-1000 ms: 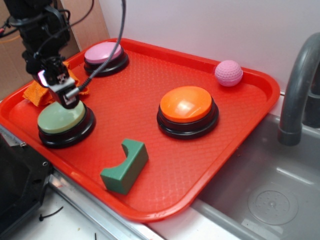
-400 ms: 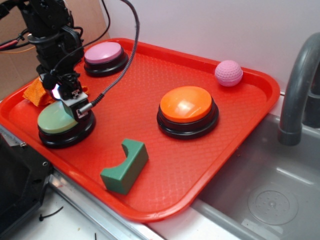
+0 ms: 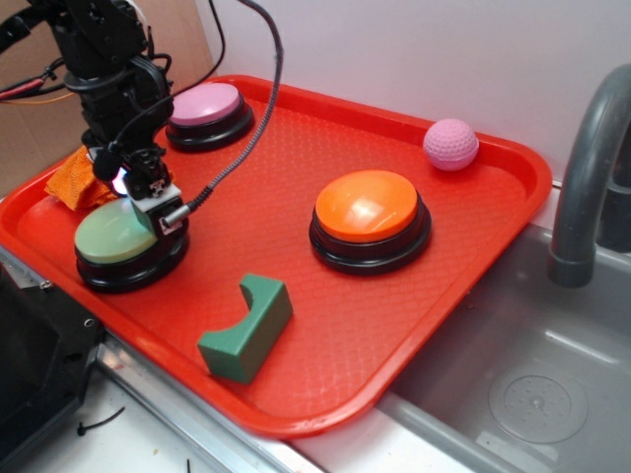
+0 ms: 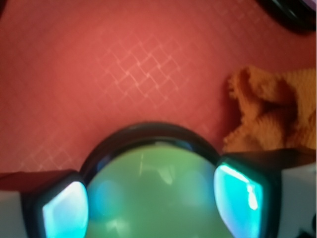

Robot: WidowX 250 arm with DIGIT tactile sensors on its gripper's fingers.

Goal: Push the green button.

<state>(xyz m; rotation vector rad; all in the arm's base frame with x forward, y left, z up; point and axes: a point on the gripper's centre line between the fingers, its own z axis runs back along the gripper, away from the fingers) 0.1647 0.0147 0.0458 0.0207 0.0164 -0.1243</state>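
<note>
The green button point(image 3: 110, 239), a pale sage dome on a black base, sits at the tray's front left. My gripper point(image 3: 150, 205) stands right over its back right part, with the fingertips at or just above the dome; I cannot tell whether they touch. In the wrist view the green button point(image 4: 153, 188) fills the lower middle. The gripper point(image 4: 152, 202) is open, and its fingers point(image 4: 64, 213) stand wide apart on either side of the dome with nothing held.
On the red tray point(image 3: 296, 158) are a pink button point(image 3: 204, 106) at the back left, a large orange button point(image 3: 370, 212) in the middle, a dark green arch block point(image 3: 246, 325) in front, a pink ball point(image 3: 451, 144) and an orange cloth point(image 3: 74, 182). A grey sink point(image 3: 532, 374) and a faucet point(image 3: 582, 168) lie to the right.
My gripper has moved down over the green button, with hardly any shift sideways. The button and the other objects have not moved.
</note>
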